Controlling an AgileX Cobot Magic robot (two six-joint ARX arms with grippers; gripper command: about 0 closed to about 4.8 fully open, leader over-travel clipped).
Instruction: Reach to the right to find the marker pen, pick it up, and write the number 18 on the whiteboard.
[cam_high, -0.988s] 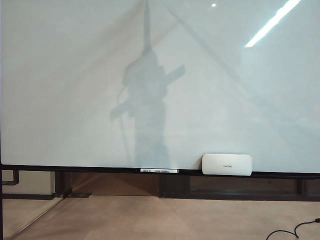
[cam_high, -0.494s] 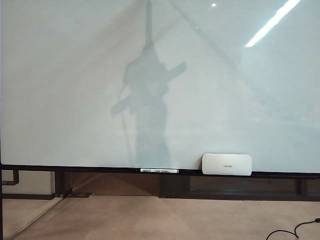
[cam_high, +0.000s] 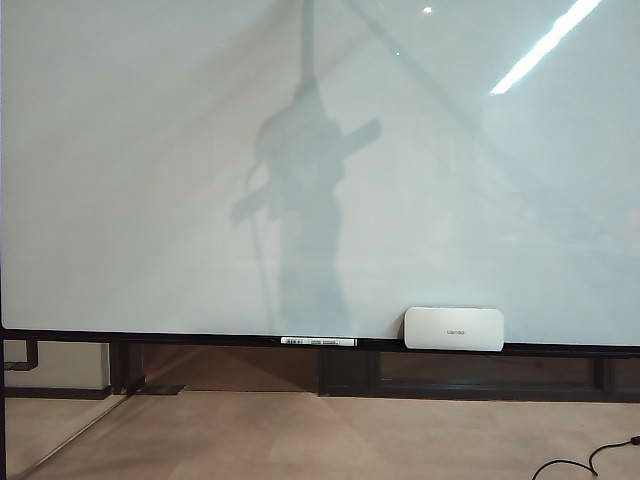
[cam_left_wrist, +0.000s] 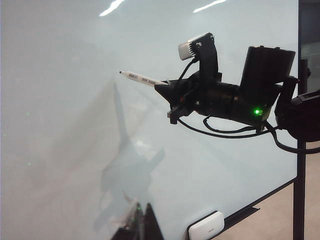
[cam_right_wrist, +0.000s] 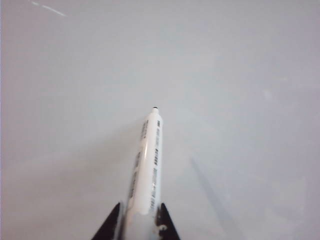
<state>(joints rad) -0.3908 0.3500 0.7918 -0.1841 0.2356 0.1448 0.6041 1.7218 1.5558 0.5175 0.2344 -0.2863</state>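
In the exterior view the whiteboard (cam_high: 150, 150) is filling nearly the whole picture, its left side running off the frame edge. Neither arm is showing there directly; only a grey arm-shaped shadow (cam_high: 300, 190) is falling across the middle of the board. Along the black ledge (cam_high: 150, 338) a thin white pen-like stick with dark print (cam_high: 318, 342) is lying flat, too small to read, and just to its right a white rounded eraser (cam_high: 453, 328) is sitting against the board. At the far lower right a black cable (cam_high: 590, 462) is trailing on the floor, cut off by the frame. No written strokes are showing on the board.

In the left wrist view the left gripper (cam_left_wrist: 141, 227) is peeking in only as dark tips at the picture's edge, so whether it is apart or together cannot be told. Further right the right arm's black gripper (cam_left_wrist: 167, 89) is hanging in front of the board, clamped on the marker pen (cam_left_wrist: 142, 79), whose tip is pointing toward the glossy surface.

In the right wrist view the two dark fingers (cam_right_wrist: 109, 227) are pinching the marker's white barrel, their bases cut off. Whether the tip is touching the board is hard to make out.
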